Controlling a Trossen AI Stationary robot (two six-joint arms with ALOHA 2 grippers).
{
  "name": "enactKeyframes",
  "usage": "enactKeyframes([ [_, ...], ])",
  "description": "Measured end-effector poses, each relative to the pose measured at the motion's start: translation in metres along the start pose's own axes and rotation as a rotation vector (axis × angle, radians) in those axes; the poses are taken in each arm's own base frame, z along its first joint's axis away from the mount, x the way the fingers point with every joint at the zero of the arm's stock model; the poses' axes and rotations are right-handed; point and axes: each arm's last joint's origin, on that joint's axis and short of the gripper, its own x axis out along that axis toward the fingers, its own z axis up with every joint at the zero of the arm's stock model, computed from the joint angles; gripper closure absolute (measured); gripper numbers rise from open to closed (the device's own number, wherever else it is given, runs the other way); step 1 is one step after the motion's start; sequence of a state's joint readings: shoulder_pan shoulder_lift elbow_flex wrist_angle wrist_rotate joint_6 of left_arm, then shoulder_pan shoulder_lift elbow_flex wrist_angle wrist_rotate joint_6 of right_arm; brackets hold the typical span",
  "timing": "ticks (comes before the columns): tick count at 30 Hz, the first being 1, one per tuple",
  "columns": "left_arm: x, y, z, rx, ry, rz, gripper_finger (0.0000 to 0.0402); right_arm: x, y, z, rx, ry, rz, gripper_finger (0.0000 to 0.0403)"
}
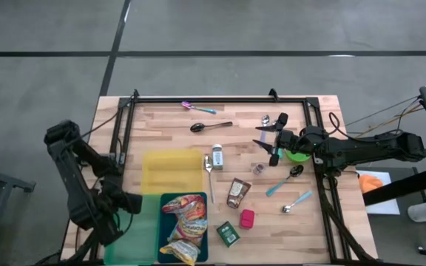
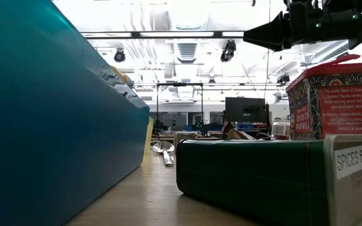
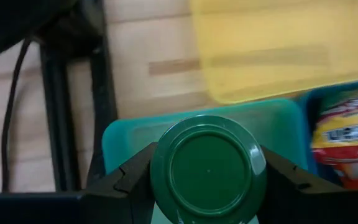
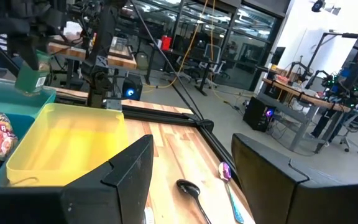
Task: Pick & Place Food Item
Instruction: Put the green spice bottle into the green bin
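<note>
While the right gripper [image 1: 271,145] hangs empty and wide, we see the left gripper [image 3: 207,175] clamping a round green-lidded jar [image 3: 207,170] over the light green plastic bin [image 3: 123,140].

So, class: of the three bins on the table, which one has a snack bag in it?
The dark teal bin, holding the snack bag; the yellow bin and green bin beside it don't.

Seen from above, 3 trays sit at the table's [image 1: 161,140] front left. The back tray [image 1: 172,170] is behind the other 2. The corner tray [image 1: 135,229] touches the snack tray [image 1: 183,195] on its right, w/ snack bags [image 1: 186,222] in it. A jar [image 3: 207,169] hangs over the corner tray, in the left gripper [image 1: 130,202]. Right of the trays: a packet [image 1: 237,192], then 2 tins [image 1: 228,233] in front of it. A bowl [image 1: 298,156] is far right, w/ 2 spoons [image 1: 294,174] in front.
</note>
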State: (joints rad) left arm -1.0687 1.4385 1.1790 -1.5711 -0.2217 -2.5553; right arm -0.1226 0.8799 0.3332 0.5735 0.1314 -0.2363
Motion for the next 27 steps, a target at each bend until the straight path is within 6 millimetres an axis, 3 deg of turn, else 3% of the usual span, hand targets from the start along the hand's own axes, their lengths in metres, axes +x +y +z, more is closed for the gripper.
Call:
enactKeyframes([
  [27, 0.04, -0.005, -0.055, -0.088, -0.154, 0.216, 0.0205, 0.0, 0.0, 0.0, 0.0, 0.0, 0.0, 0.0188],
])
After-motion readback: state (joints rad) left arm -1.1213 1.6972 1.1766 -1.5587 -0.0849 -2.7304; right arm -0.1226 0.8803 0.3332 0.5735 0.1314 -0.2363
